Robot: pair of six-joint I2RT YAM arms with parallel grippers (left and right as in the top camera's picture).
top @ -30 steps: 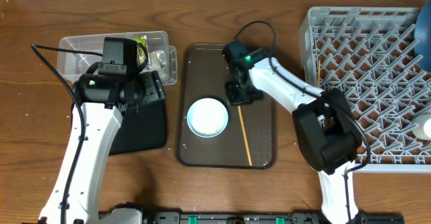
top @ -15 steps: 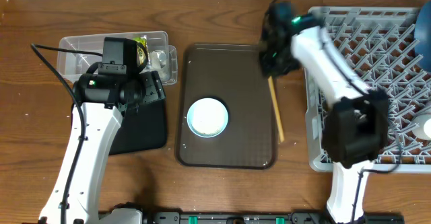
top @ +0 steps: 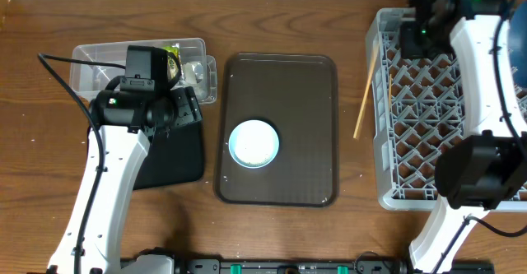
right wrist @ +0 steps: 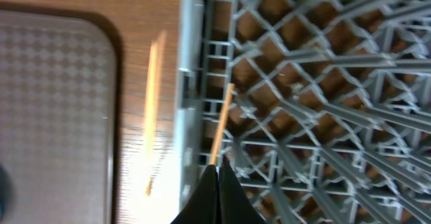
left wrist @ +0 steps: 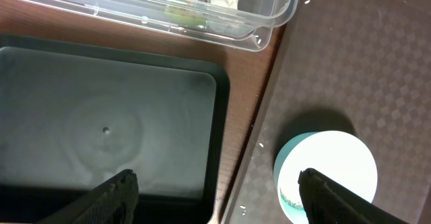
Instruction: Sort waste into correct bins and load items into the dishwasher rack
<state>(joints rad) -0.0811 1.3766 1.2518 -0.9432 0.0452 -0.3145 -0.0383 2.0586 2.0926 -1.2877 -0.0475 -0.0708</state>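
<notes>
My right gripper [top: 417, 29] [right wrist: 217, 167] is over the back left corner of the grey dishwasher rack [top: 384, 175] [right wrist: 316, 123]. It is shut on nothing; a thin wooden chopstick [right wrist: 223, 123] lies in the rack. A second chopstick [top: 363, 97] [right wrist: 153, 96] shows blurred just outside the rack's left wall; I cannot tell whether it rests on the table. My left gripper [top: 185, 109] [left wrist: 222, 200] is open and empty, over the gap between the black tray [top: 177, 155] [left wrist: 101, 109] and the white-and-light-blue bowl [top: 254, 142] [left wrist: 328, 173].
The bowl sits on the dark brown serving tray [top: 284, 85]. The clear tub [top: 95, 64] [left wrist: 269, 22] at the back left holds the yellow-green wrapper [top: 172, 57] and white paper [top: 195, 70]. Loose rice grains [left wrist: 260, 144] lie by the serving tray's left rim.
My right arm has swung from the serving tray, past its right edge, to the rack's back left corner. The serving tray now holds only the bowl. The left arm has not moved.
</notes>
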